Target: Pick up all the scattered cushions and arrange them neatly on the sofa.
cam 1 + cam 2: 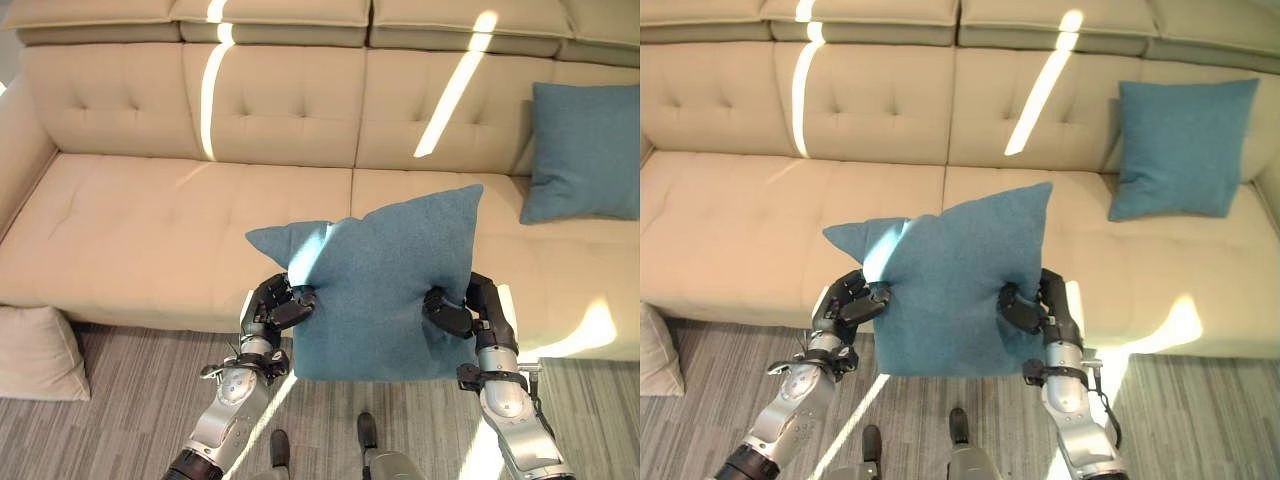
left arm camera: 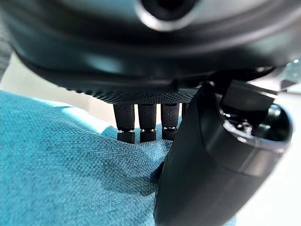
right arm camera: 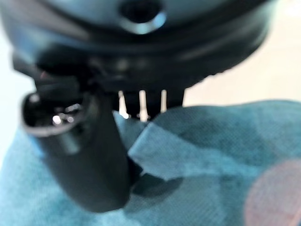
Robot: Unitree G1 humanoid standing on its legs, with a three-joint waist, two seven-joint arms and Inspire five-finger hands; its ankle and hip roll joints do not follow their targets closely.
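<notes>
A blue cushion (image 1: pixel 385 280) hangs upright in front of the beige sofa (image 1: pixel 150 230), above the seat's front edge. My left hand (image 1: pixel 275 305) pinches its left edge, thumb and fingers curled into the cloth (image 2: pixel 70 165). On the opposite edge my right hand (image 1: pixel 470 310) pinches the fabric (image 3: pixel 197 155) between thumb and fingers. A second blue cushion (image 1: pixel 585 150) leans upright against the backrest at the sofa's right end. A beige cushion (image 1: pixel 40 355) lies on the floor by the sofa's left end.
The sofa seat to the left and middle is bare, with strips of sunlight across the backrest. Grey striped carpet (image 1: pixel 130 420) covers the floor in front of the sofa.
</notes>
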